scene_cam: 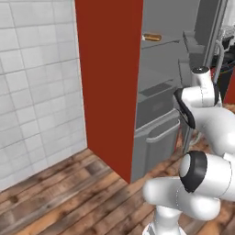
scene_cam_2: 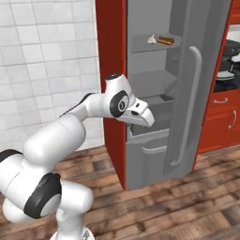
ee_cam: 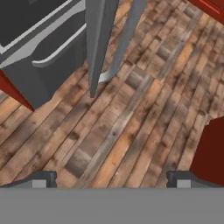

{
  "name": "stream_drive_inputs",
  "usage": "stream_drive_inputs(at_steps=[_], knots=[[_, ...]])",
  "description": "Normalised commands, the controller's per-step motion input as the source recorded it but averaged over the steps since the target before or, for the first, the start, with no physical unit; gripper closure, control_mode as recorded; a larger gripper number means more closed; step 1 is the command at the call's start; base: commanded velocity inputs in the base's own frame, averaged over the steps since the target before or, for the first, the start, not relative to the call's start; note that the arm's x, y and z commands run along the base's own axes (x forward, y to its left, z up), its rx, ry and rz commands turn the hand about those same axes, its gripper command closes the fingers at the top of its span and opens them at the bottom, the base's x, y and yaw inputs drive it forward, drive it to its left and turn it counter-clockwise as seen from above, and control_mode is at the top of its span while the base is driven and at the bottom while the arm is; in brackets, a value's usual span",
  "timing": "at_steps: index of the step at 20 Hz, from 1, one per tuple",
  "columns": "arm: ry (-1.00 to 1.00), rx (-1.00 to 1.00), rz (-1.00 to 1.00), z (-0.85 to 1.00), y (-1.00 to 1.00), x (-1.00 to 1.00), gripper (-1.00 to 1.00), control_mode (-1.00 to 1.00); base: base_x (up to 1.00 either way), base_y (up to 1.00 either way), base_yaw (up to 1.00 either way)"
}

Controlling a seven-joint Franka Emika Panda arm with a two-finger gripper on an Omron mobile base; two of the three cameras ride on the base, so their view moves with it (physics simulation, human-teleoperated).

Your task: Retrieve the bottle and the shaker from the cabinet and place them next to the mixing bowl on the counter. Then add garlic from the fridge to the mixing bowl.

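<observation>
I have the fridge (scene_cam_2: 154,93) door open so I can reach the garlic (scene_cam_2: 152,40) on the top shelf. My gripper (ee_cam: 112,178) hangs low, fingers apart and empty, pointing down at the floor (ee_cam: 131,122).

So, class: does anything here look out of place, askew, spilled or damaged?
Nothing looks spilled, broken or askew. The fridge stands open, its door swung wide, as fits fetching from it. The garlic lies on an upper shelf beside a brown item. The gripper is open, pointing at bare wooden floor.
</observation>
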Motion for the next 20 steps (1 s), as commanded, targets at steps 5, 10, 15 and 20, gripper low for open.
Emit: stream_drive_inputs(at_steps=[5, 10, 15, 20], knots=[[0.0, 0.0, 0.0, 0.0, 0.0, 0.0, -1.0, 1.0, 0.7, 0.27, -0.35], [0.0, 0.0, 0.0, 0.0, 0.0, 0.0, -1.0, 1.0, 0.46, 0.31, -0.31], [0.0, 0.0, 0.0, 0.0, 0.0, 0.0, -1.0, 1.0, 0.27, -0.13, -0.1], [0.0, 0.0, 0.0, 0.0, 0.0, 0.0, -1.0, 1.0, 0.11, -0.43, -0.03]])
